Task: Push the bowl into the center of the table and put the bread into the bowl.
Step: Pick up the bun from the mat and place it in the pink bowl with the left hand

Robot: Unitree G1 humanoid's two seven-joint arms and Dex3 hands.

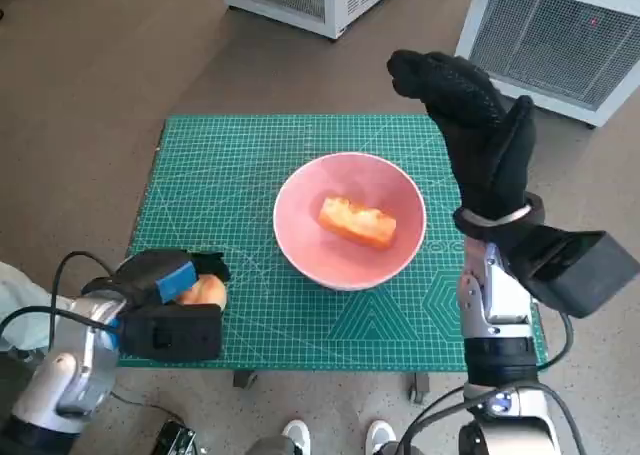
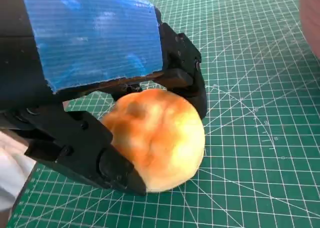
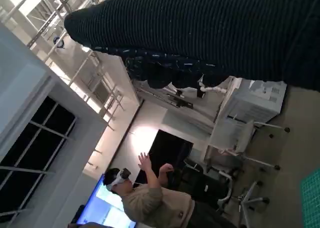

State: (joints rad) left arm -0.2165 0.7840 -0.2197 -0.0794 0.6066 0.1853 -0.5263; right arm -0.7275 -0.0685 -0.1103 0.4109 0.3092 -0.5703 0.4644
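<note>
Left hand gripping a bun, one piece of bread already lying in the bowl.

At about eight o'clock on the mat (image 1: 215,160), the left hand (image 1: 165,280) is clamping its fingers (image 2: 107,165) around a bun (image 2: 157,138). The bowl (image 1: 300,255) is sitting mid-mat with bread (image 1: 357,221) inside. At three o'clock the right hand (image 1: 470,135) is hanging raised, holding nothing; fingers look loosely apart.

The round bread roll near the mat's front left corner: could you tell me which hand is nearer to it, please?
Left. The left hand grips the round bread roll on the green mat. The right hand is raised to the right of the pink bowl, well away.
</note>
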